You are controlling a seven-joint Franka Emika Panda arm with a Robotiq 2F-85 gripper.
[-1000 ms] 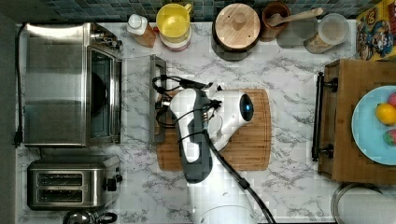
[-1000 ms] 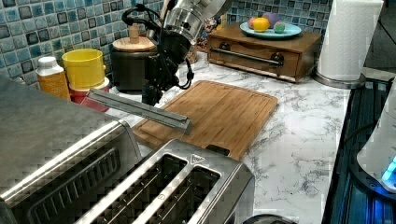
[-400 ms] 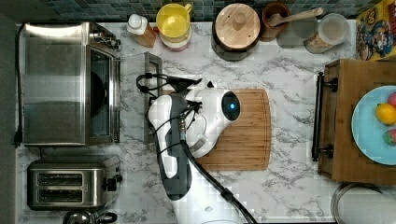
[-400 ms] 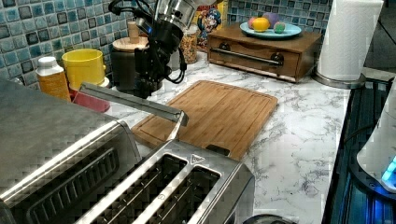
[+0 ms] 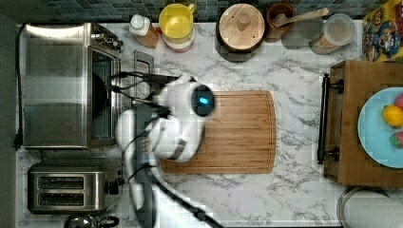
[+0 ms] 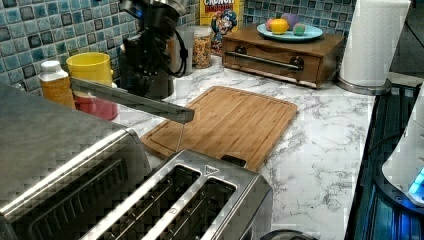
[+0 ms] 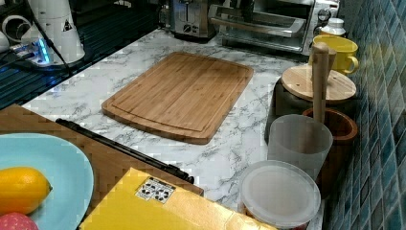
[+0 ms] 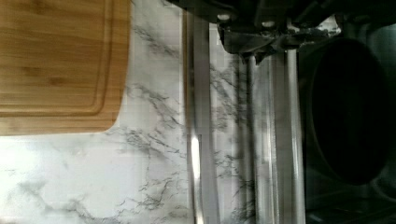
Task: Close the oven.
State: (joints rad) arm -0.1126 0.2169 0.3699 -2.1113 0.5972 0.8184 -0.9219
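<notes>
The oven [image 5: 57,85] stands at the top view's left, its dark inside showing. Its glass door [image 5: 142,71] is partly open, tilted up off the counter. In the left view the door's bar handle [image 6: 130,100] juts out at a slant above the marble, and the right view shows the oven [image 7: 268,19] at the far end. My gripper [image 6: 142,72] is right behind the door, on its outer side, and the white arm [image 5: 171,123] hides it from above. In the wrist view the gripper [image 8: 256,53] looks shut, pressed against the door's steel frame [image 8: 280,140].
A two-slot toaster [image 5: 66,185] sits beside the oven. A bamboo cutting board [image 5: 228,130] lies mid-counter. Along the tiled wall stand a bottle [image 5: 142,28], a yellow mug [image 5: 176,21] and a lidded pot [image 5: 240,28]. A wooden box [image 5: 366,71] carries a fruit plate.
The arm has swung toward the oven, to the top view's left. The door has lifted from nearly flat to a steeper tilt.
</notes>
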